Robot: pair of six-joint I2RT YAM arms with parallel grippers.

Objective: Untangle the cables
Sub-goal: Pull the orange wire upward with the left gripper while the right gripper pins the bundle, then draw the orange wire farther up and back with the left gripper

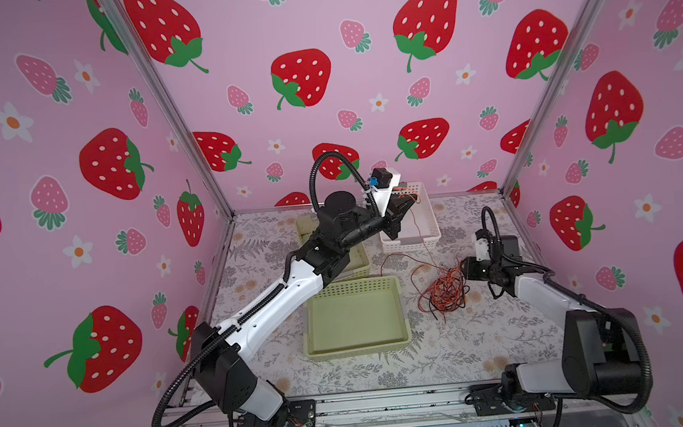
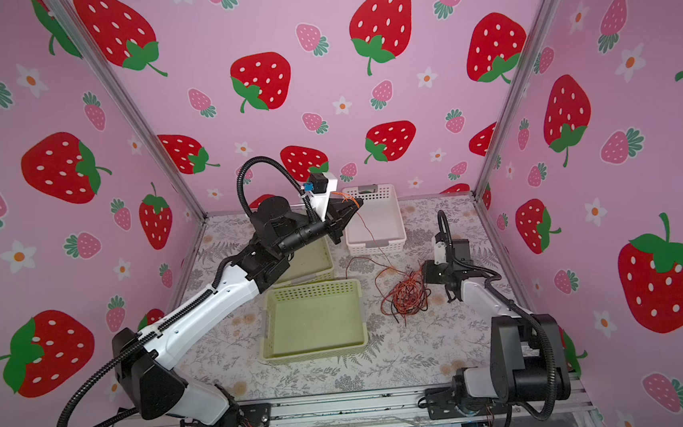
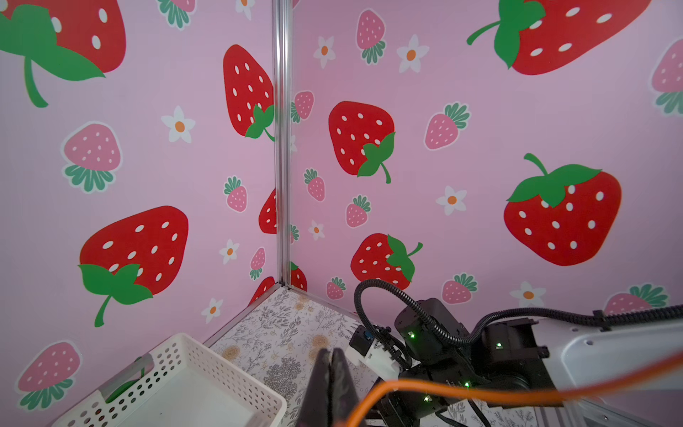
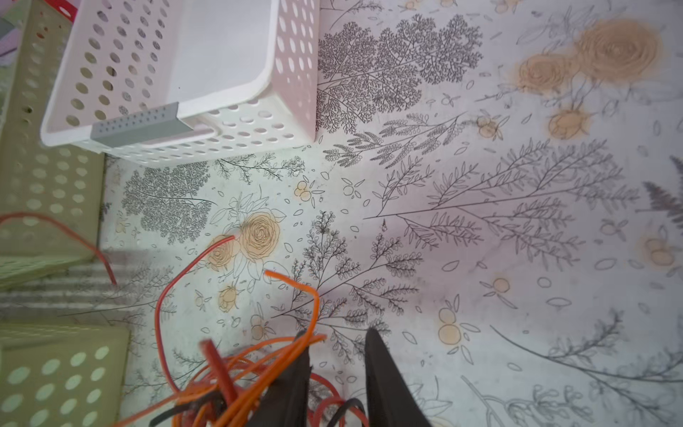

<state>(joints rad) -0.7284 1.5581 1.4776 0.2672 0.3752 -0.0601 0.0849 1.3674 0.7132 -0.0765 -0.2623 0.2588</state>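
Cables point(image 1: 446, 290) look light, limp, snag-prone. Left gripper point(image 1: 409, 201) pinches one orange strand point(image 3: 480, 394) aloft; right gripper point(image 4: 338, 334) stands parted beside them. I'd take a free end.

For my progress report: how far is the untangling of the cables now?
Done: nothing yet; white basket and green tray look empty. In hand: the shut left gripper holds one orange cable up, its rest trailing into the tangle. Left: that tangle, beside the open right gripper.

Bare tabletop point(image 1: 487, 336) in front of cables point(image 1: 444, 290)
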